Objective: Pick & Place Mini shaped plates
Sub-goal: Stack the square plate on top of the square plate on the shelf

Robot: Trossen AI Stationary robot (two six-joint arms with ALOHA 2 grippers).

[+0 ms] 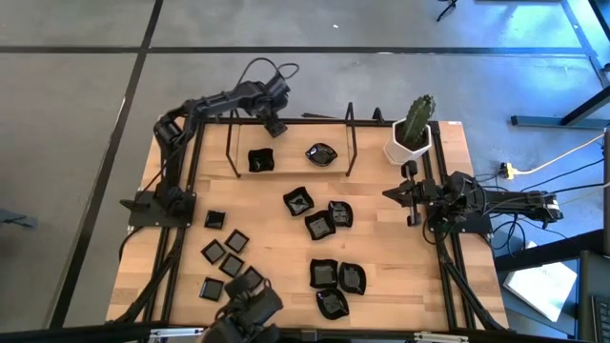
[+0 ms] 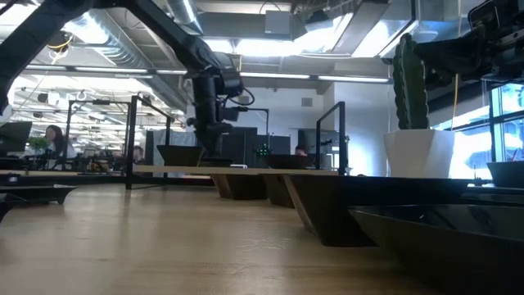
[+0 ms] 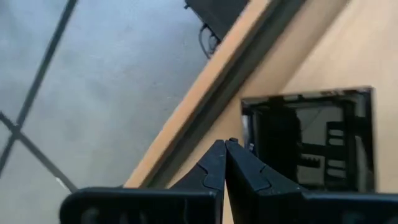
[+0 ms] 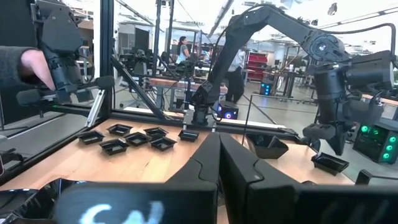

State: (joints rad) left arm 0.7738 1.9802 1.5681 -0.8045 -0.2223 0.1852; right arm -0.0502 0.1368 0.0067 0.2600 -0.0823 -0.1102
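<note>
Glossy black mini shaped plates [image 1: 321, 225] scattered across the wooden table, two on the raised shelf

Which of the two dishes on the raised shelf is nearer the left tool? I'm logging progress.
The square dish, at the shelf's left end, just beneath the shut left tool. The wavy-edged dish sits farther right.

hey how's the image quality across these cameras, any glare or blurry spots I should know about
Low view: the near plates loom as dark out-of-focus shapes, and the ceiling lights and window glare. Left wrist view: the square plate mirrors its surroundings; the left end effector is soft. Right wrist view: the right end effector is blurred, the room behind bright. High view: evenly lit.
</note>
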